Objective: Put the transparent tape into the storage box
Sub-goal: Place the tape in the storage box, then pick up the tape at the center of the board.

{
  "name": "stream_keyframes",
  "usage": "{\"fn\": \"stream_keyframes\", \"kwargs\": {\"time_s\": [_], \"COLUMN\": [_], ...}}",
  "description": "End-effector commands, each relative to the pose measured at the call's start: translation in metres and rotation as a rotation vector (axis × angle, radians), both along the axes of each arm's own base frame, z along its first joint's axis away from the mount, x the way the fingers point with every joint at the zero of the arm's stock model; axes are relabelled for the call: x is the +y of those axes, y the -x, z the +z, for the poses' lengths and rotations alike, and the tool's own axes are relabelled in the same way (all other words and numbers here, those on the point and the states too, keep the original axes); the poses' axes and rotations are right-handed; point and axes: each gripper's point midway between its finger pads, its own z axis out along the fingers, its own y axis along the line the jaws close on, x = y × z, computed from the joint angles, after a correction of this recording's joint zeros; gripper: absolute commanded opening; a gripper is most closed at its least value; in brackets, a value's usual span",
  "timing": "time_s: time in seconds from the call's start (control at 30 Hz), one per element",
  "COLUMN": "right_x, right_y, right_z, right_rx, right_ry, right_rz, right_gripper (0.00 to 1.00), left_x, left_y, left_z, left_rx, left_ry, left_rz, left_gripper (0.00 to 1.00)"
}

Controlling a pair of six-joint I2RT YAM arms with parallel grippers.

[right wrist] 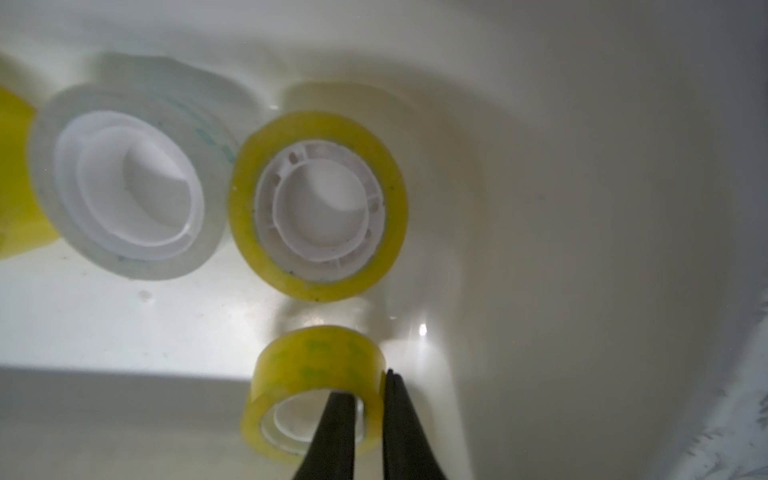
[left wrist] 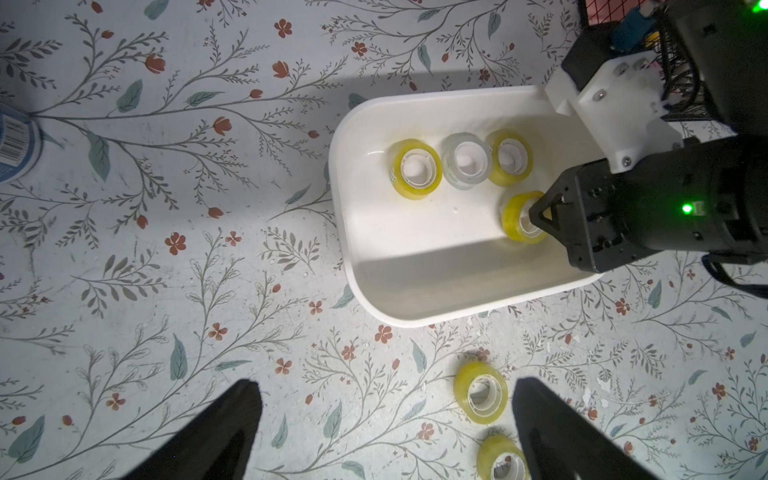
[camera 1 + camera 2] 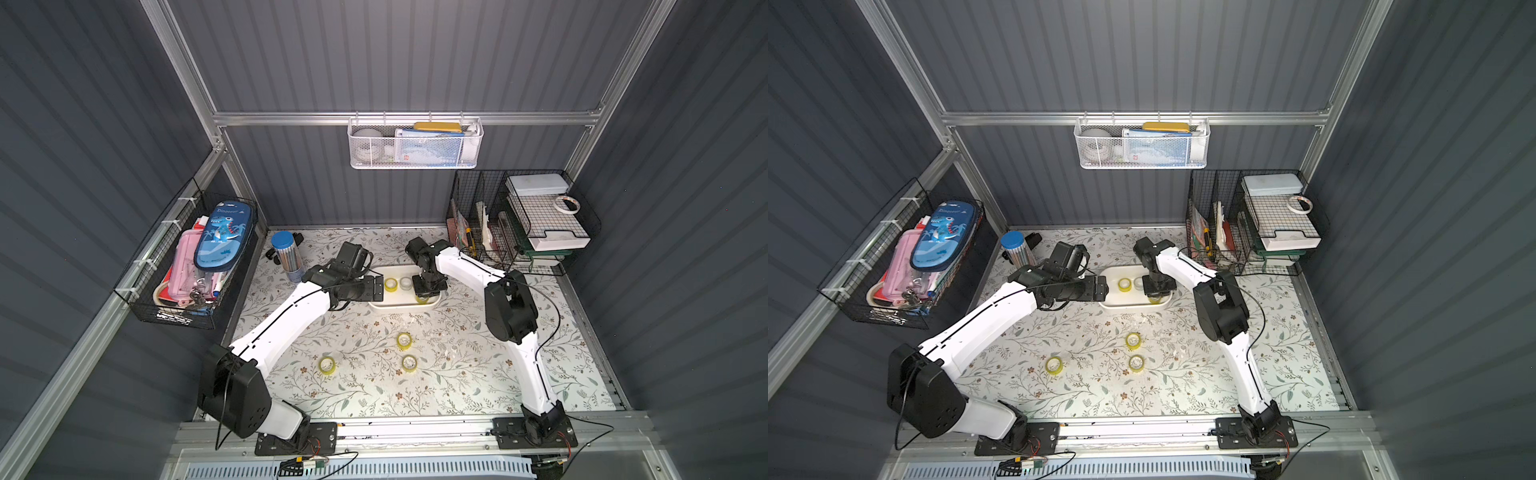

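**Near side.** Three loose rolls (image 3: 404, 340) of yellow-tinted transparent tape lie on the floral table (image 3: 457, 374). They are on the robot's side of the storage box (image 3: 401, 306), well apart from it, with neither arm near them. These are outstanding.

**Box, left end.** The left gripper (image 3: 376, 288) hovers just beside the box. Its fingers are spread wide with nothing between them.

**Box, interior.** Three rolls rest flat on the floor in the far half, close-set in a row:
- a yellow roll (image 2: 417, 168);
- the colourless roll (image 2: 465, 160) next to it;
- a second yellow roll (image 2: 509, 157) beyond that.

These count as delivered.

**Box, right end, nearer its near wall.** The right gripper (image 1: 368, 386) reaches down inside the box. Its fingers are pinched on the wall of the held roll (image 1: 316, 374), one finger inside the core and one outside. The roll is tilted on edge and sits below the rim. Whether it touches the floor cannot be told. It is not yet released.

**Beyond the box, to its right.** A white-rimmed tape ring (image 3: 567, 204) lies on the black wire rack (image 3: 536, 220). It is not counted.

**Assessment.** Three of the seven rolls are in place. A fourth is in position and awaits release. Three are left to collect, so the task is judged roughly half done.
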Motion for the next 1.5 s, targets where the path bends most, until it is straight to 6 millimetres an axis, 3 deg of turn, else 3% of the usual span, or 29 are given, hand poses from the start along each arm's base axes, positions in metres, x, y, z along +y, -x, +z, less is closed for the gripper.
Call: {"fn": "stream_keyframes", "kwargs": {"time_s": [0.0,0.13,0.3,0.67,0.83,1.07,1.27,1.47], "right_x": [-0.002,-0.002,0.000,0.006,0.009,0.014,0.006,-0.016], "right_y": [-0.003,-0.003,-0.005,-0.006,-0.014,-0.020,0.005,0.042], "right_z": [-0.001,-0.003,-0.001,0.008,0.035,0.096,0.124,0.130], "right_rx": [-0.006,0.001,-0.005,-0.021,-0.077,-0.170,-0.155,-0.152], "right_ry": [0.032,0.036,0.031,0.026,0.003,-0.100,-0.271,-0.275], "right_rz": [0.010,0.011,0.009,0.015,0.003,-0.040,-0.119,-0.140], "right_gripper": [0.00,0.04,0.22,0.31,0.35,0.42,0.41,0.41], "left_x": [0.001,0.002,0.004,0.006,0.008,0.008,0.000,-0.014], "left_y": [-0.001,-0.001,-0.002,0.001,0.005,0.018,0.046,0.076], "left_z": [0.003,0.002,0.001,0.000,0.003,0.005,-0.012,-0.046], "left_rx": [0.015,0.019,0.020,0.021,0.009,-0.020,0.041,0.120], "left_ry": [0.008,0.009,0.012,0.014,0.019,0.004,0.071,0.124], "left_rz": [0.007,0.009,0.011,0.008,-0.003,-0.103,-0.133,-0.097], "left_gripper": [0.99,0.99,0.99,0.99,0.99,0.99,0.97,0.96]}}
